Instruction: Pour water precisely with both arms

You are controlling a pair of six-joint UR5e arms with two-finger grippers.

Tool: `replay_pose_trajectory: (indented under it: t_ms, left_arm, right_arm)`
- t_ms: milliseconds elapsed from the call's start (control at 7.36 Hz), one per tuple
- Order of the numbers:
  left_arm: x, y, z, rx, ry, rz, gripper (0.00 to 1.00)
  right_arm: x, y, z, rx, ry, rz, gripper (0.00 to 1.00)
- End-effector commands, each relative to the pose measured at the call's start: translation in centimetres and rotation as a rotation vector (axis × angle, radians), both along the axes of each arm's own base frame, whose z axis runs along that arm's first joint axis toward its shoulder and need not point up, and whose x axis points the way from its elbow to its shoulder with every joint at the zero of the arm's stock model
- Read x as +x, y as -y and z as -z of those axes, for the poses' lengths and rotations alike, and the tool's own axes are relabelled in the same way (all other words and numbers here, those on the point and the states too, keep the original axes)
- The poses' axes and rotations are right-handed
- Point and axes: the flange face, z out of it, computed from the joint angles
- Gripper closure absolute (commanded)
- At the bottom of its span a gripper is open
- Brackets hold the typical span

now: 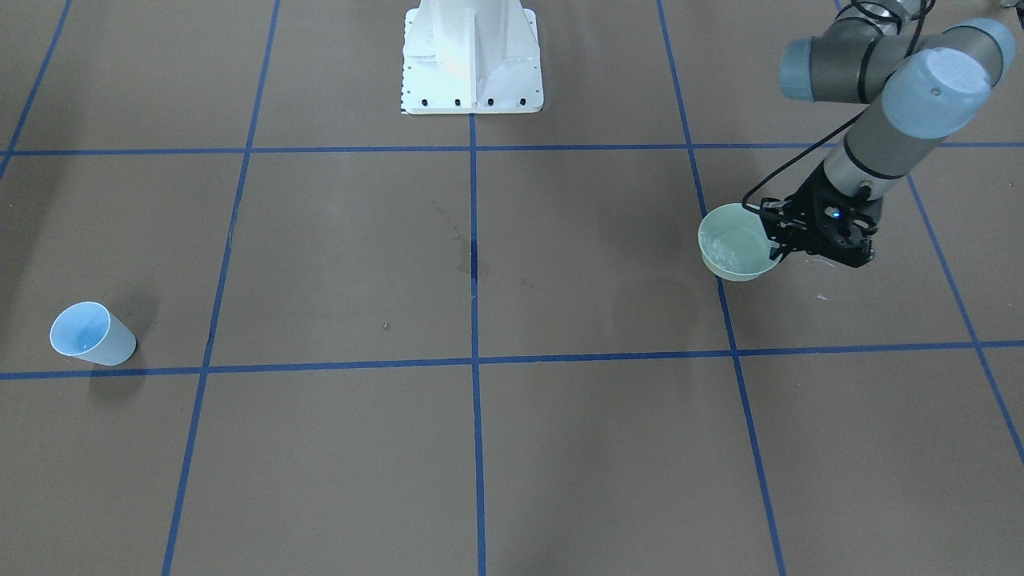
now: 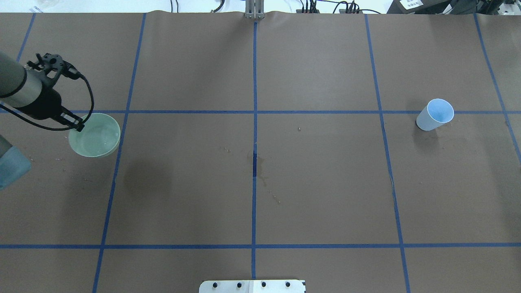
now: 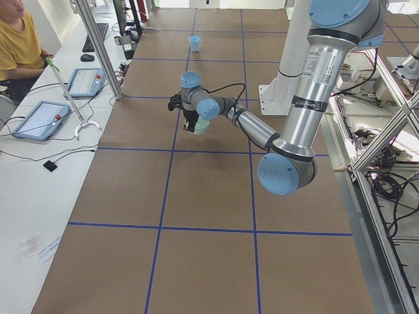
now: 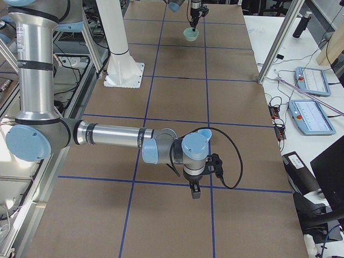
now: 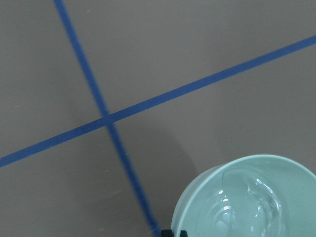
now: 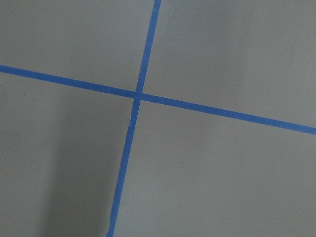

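brown counter (image 2: 325, 195) gridded with blue tape lines (image 2: 255, 73), white bolted pedestal (image 1: 472, 56) at one edge, dark dried stains (image 2: 260, 167) near centre; alongside, a white side counter (image 3: 33, 196) bearing a tablet (image 3: 40, 119), with a seated person in a yellow shirt (image 3: 16, 46).

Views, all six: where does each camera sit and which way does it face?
Front-facing: across the table, facing the pedestal; left arm at right, left gripper holding the bowl.
Overhead: behind the pedestal, looking forward and down; left arm at left.
Exterior left: table's end; left arm near.
Exterior right: opposite end; right arm near.
Left wrist: down on water in the bowl.
Right wrist: down on the table; no robot part.
Shared: front-facing and overhead both show the cup.
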Motion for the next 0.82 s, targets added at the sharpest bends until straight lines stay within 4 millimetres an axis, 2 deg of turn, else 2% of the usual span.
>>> replay_pose_trajectory:
  t_ms: [0,136,408,544,680]
  left_arm:
    - [-3.2,-0.8,-4.7,0.020,0.020,-0.084,1.00]
    - [-3.5,-0.7,-6.2,0.032,0.022,-0.096,1.00]
    - [-2.9,0.2,-10.5,0.053,0.002,-0.095,1.00]
    - [-2.8,0.3,-11.4,0.043,-0.007,-0.102,0.92]
    - [-2.8,0.3,-11.6,0.041,-0.005,-0.104,0.80]
  right_arm:
    - [0.0,0.0,0.1,0.002,0.000,0.000,0.00]
    - [0.0,0.0,0.1,0.002,0.000,0.000,0.00]
    - [0.0,0.1,0.3,0.007,0.000,0.000,0.00]
    - [0.0,0.2,0.4,0.007,-0.001,-0.002,0.00]
    - [0.0,0.2,0.4,0.007,-0.001,-0.002,0.00]
